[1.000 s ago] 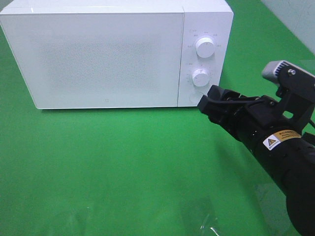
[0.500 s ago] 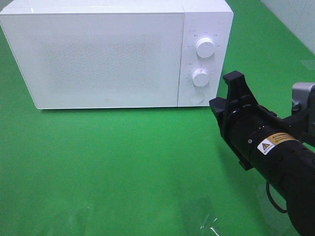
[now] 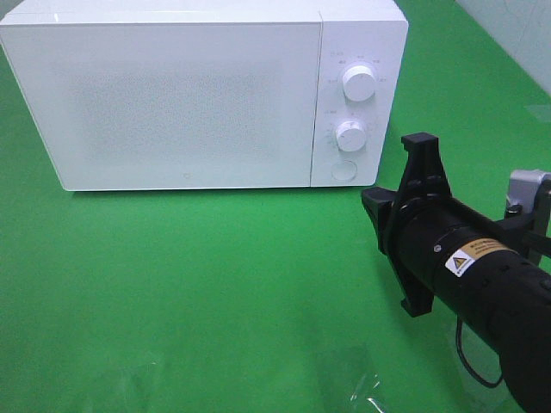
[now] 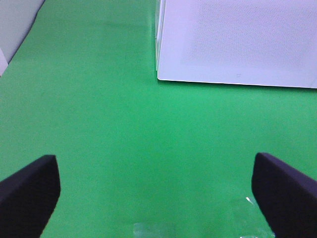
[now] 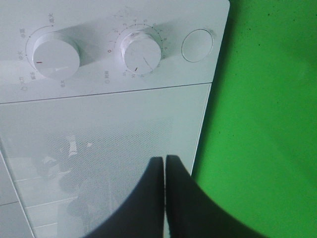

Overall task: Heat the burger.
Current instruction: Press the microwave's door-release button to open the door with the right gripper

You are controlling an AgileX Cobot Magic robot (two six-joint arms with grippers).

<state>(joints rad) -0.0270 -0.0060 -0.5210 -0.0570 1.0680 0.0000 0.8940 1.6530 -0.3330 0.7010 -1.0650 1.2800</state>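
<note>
my right gripper had its jaws pressed together with nothing between them. it pointed at the microwave, near the seam where the shut door met the control panel, and stood apart from it. on that panel sat the upper knob, the lower knob and the round button. my left gripper hung over the green cloth, jaws spread wide and holding nothing. i could not tell where the burger was.
</note>
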